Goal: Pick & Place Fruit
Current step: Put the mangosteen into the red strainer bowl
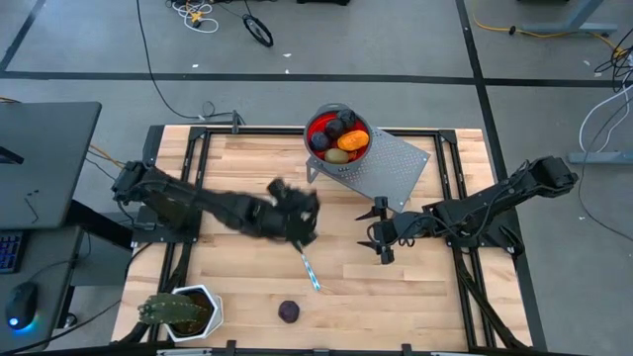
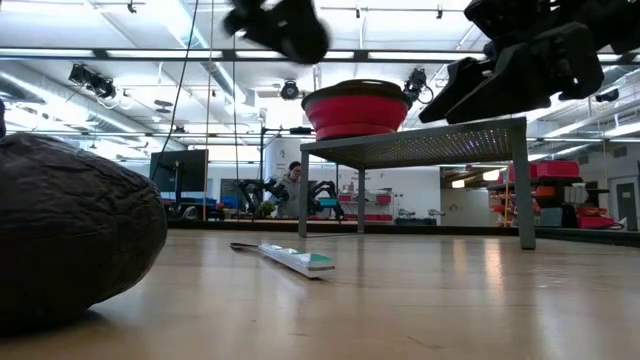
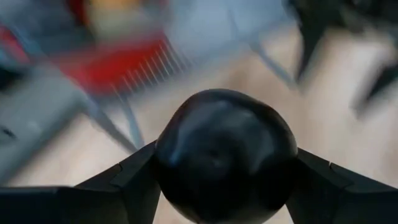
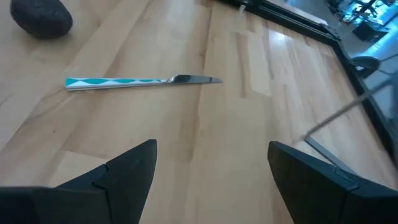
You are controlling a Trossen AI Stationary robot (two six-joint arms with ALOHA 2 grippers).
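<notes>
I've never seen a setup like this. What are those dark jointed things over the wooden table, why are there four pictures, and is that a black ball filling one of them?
Those are two robot arms, each ending in a two-finger gripper. One picture looks straight down from overhead, one sits level with the table top, and one camera rides on each arm's wrist.

The dark ball is a purple toy fruit, seen by the left wrist camera, clamped in the left gripper, which is carrying it above the table. The right gripper waits open and empty over the wood.

On a grey perforated stand sits a red bowl already holding several toy fruits. Lying on the wooden table are a teal-handled knife and another dark purple fruit. A spiky green plant in a white pot stands at the near-left corner.
</notes>
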